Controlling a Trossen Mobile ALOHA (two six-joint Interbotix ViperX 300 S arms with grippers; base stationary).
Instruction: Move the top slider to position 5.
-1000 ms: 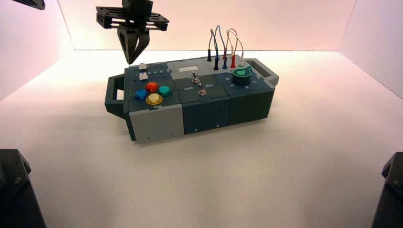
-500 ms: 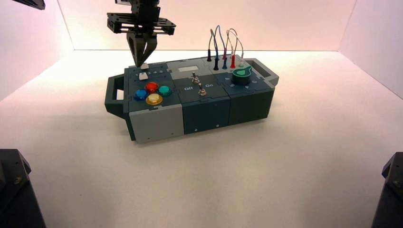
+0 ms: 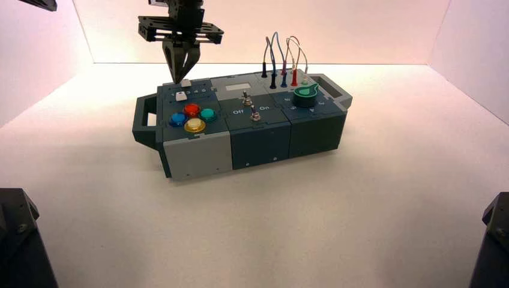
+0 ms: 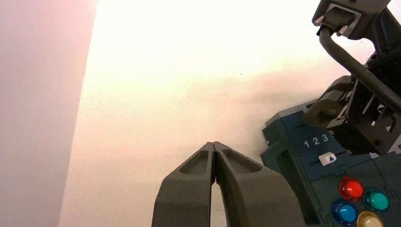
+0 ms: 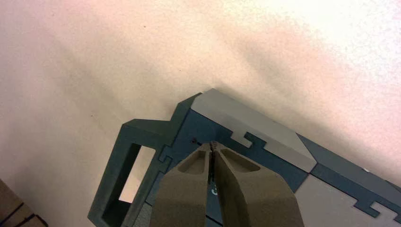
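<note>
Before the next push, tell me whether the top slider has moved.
Yes: the top slider went right, judged against the lower slider. The right end effector is at the top slider's left; the left end effector waits off the box.

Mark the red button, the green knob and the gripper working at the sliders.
Red button (image 3: 191, 110): high view, its round cap.
Green knob (image 3: 306, 91): high view, its top.
Right gripper (image 3: 177, 81): high view, at its fingertips.
</note>
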